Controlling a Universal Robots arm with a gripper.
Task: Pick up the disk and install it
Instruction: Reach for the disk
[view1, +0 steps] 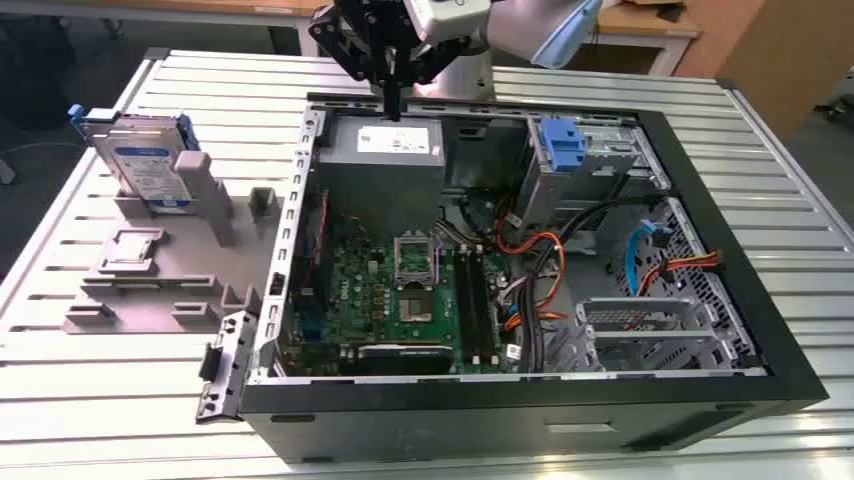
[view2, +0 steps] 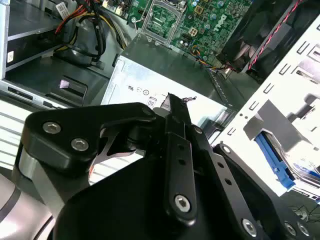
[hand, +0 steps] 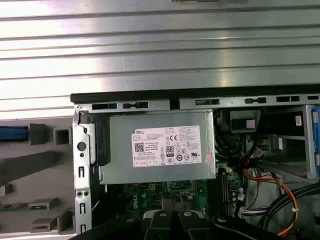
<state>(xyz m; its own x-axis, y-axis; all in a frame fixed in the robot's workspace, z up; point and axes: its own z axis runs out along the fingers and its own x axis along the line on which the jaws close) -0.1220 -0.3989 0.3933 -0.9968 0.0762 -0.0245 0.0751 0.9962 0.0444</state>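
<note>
Disk (view1: 140, 160) stands upright in a grey holder (view1: 147, 285) at the exterior view's left, on the slatted table (view1: 80, 400) — well apart from the gripper (view1: 396, 110), fingers pinched together on nothing, above the grey power-supply box (view1: 384, 145) inside the open computer case (view1: 534, 420).
</note>
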